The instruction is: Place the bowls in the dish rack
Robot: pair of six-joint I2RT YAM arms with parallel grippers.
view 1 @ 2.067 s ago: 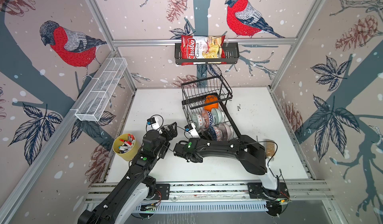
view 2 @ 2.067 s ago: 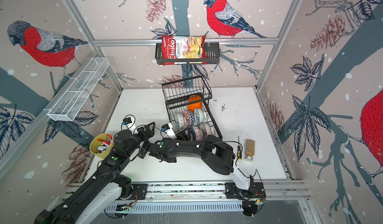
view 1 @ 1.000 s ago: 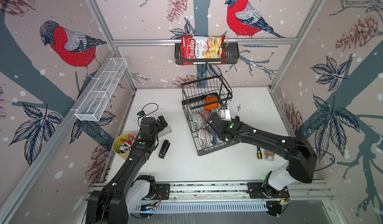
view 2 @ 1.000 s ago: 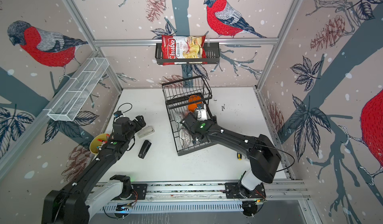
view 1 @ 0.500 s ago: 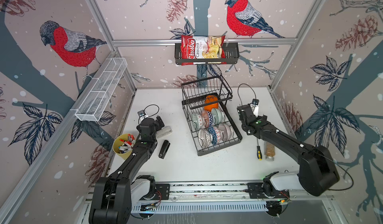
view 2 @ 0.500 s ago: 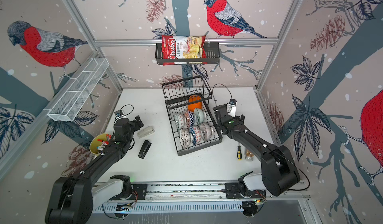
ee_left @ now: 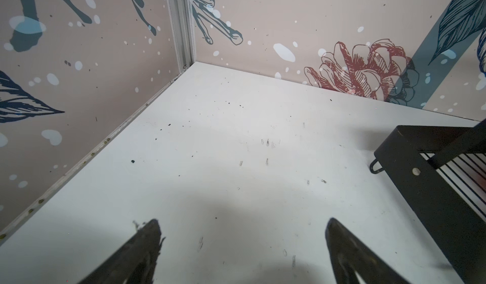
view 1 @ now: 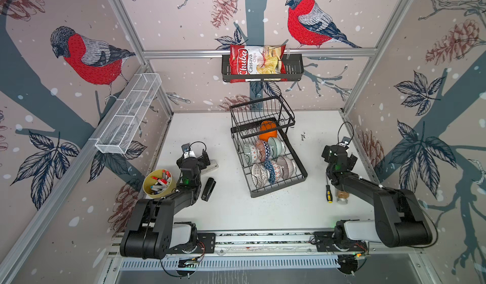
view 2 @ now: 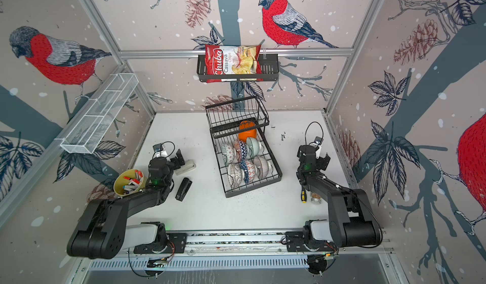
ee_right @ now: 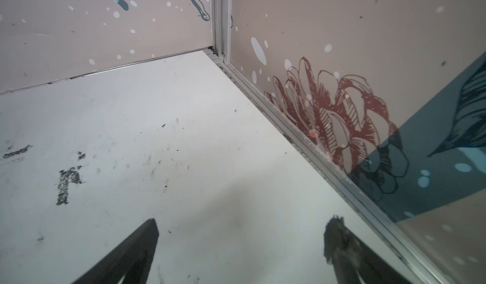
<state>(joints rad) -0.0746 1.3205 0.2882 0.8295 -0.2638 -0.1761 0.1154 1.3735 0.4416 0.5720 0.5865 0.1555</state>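
The black wire dish rack (view 1: 303, 175) (view 2: 228, 194) stands mid-table in both top views. An orange bowl (view 1: 268, 129) sits under its raised basket. On the base tray, a pale mint bowl (view 1: 276, 145) and several patterned bowls (view 1: 273, 171) stand on edge in two rows. My left gripper (view 1: 196, 154) (ee_left: 242, 221) is open and empty over bare table, left of the rack. A corner of the rack (ee_left: 420, 169) shows in the left wrist view. My right gripper (view 1: 339, 151) (ee_right: 244, 221) is open and empty near the right wall, well apart from the rack.
A yellow cup of pens (view 1: 157, 182), a black stapler (view 1: 208, 189) and a pale stapler (view 1: 212, 165) lie by the left arm. A screwdriver (view 1: 328, 193) and small jar (view 1: 342, 196) lie beside the right arm. On the walls hang a shelf basket with a chips bag (view 1: 257, 64) and a white mesh trough (view 1: 128, 114).
Both arms have drawn away from the rack. The right gripper went from over the bowls out to the right wall and opened wider. The left arm pulled back to the left.
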